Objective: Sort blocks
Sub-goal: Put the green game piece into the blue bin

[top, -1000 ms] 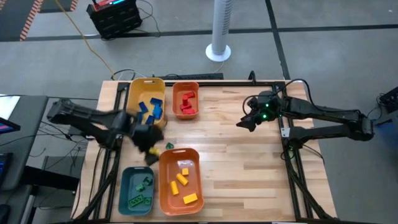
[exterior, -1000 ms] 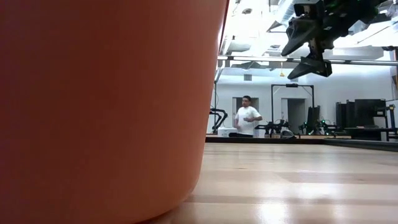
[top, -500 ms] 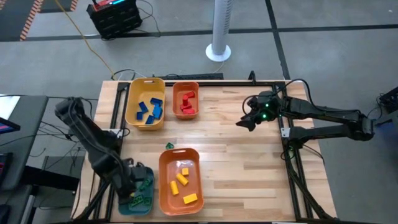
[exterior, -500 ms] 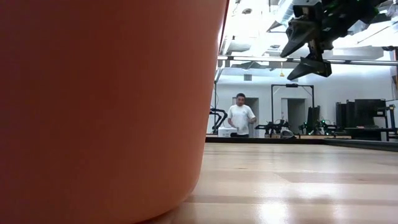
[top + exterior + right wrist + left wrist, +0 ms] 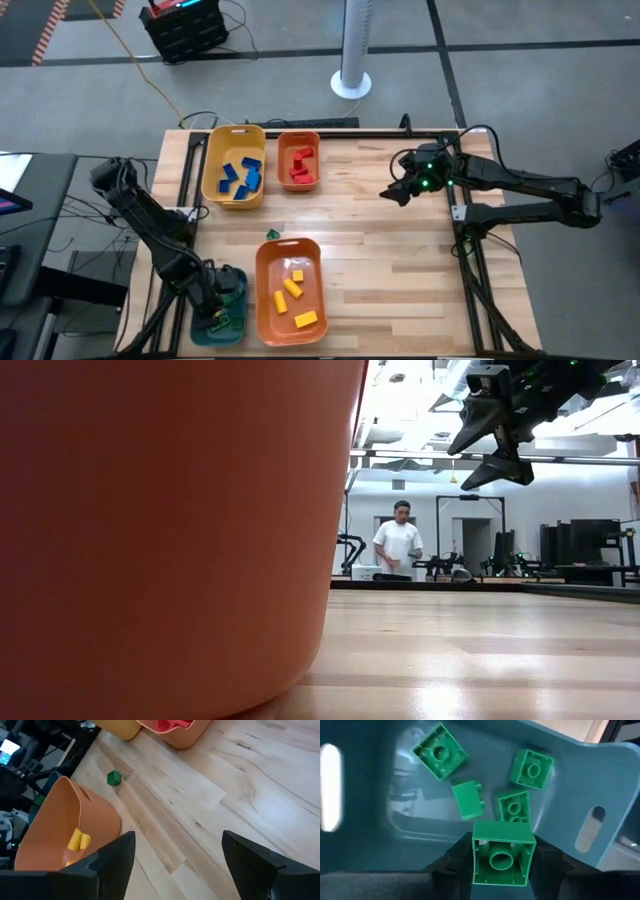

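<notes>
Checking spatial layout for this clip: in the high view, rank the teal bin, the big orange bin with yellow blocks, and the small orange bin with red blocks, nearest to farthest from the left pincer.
1. Teal bin: directly under the left pincer, at the table's near left corner.
2. Big orange bin: just right of it.
3. Small orange bin: at the far edge.

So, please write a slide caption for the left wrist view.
Left gripper holds a green block above the teal bin containing four green blocks.
</notes>
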